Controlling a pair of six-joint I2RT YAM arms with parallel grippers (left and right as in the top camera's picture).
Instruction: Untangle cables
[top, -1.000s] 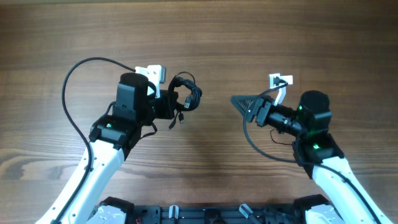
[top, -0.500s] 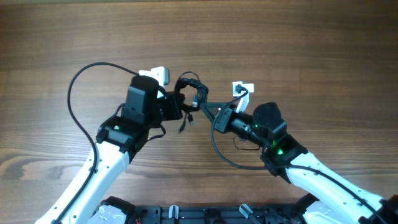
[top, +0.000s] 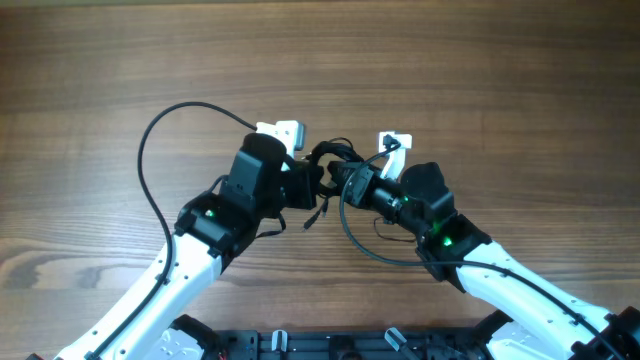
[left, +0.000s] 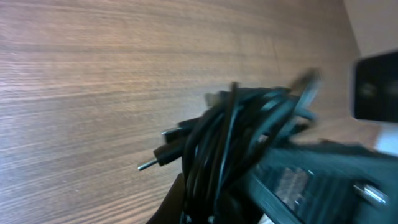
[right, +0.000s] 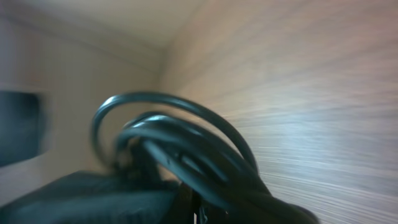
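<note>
the cables (top: 330, 156) are sitting as one tight knotted bundle at the tip of the left gripper (top: 316, 178), whose jaws seem to be clamping on them, with a plug end (left: 155, 160) hanging free beside it. the right gripper (top: 346, 182) is sitting just beside the left gripper, touching the bundle. its own view is blurring too much to tell how its jaws are standing. nothing is looking separated yet — all the untangling is waiting to be done.

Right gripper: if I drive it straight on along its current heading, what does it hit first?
The tangled bundle of thin black cables held in the left gripper. The right gripper looks nearly on it, though depth is unclear. The left gripper sits just behind.
</note>
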